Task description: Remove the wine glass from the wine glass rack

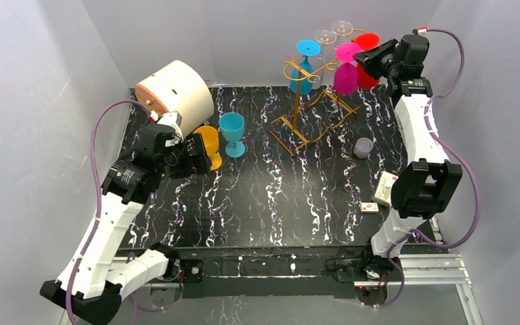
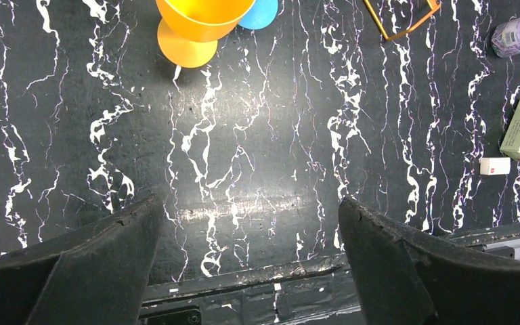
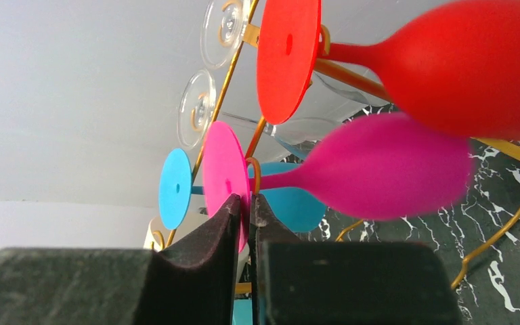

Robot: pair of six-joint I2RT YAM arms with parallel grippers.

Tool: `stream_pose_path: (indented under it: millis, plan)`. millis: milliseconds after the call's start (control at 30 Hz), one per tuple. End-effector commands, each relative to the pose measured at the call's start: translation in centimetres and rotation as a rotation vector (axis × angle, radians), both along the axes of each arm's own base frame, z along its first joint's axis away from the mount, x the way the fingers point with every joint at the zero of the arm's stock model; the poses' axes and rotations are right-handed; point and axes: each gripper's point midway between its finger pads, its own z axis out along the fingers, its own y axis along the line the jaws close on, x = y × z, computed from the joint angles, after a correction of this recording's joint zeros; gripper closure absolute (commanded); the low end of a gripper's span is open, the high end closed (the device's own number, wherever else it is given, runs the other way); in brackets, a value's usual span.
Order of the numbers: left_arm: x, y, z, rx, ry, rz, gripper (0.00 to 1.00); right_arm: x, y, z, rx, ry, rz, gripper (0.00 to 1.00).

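Pink wine glass (image 1: 345,76) hangs bowl-down from the wine glass rack (image 1: 296,108) at the far side of the bench (image 1: 277,203); right claw (image 3: 246,210) is clenched on the rim of its foot; left claw (image 2: 249,210) hovers released above the bench, near an orange cup (image 2: 203,20).
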Motion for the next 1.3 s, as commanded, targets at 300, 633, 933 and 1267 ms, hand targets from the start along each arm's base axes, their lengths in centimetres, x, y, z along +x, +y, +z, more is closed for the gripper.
stream_pose_path:
  millis: [300,633,933,1267]
  plan:
    - [-0.9,0.5,0.0,0.001,0.013,0.013,0.02,-1.8,0.5,4.5,0.022,-0.092,0.019,0.86]
    - [-0.8,-0.2,-1.2,-0.014,0.055,-0.003,0.02,-3.0,0.2,5.0,0.068,-0.072,-0.015,0.99]
    - [-1.1,-0.2,-3.0,0.019,0.096,-0.041,0.02,-4.1,-0.3,4.2,0.082,-0.046,-0.058,0.99]
    - [-0.7,-1.0,-1.4,-0.029,0.036,-0.061,0.02,-4.7,-0.6,5.0,0.075,-0.057,-0.074,0.99]
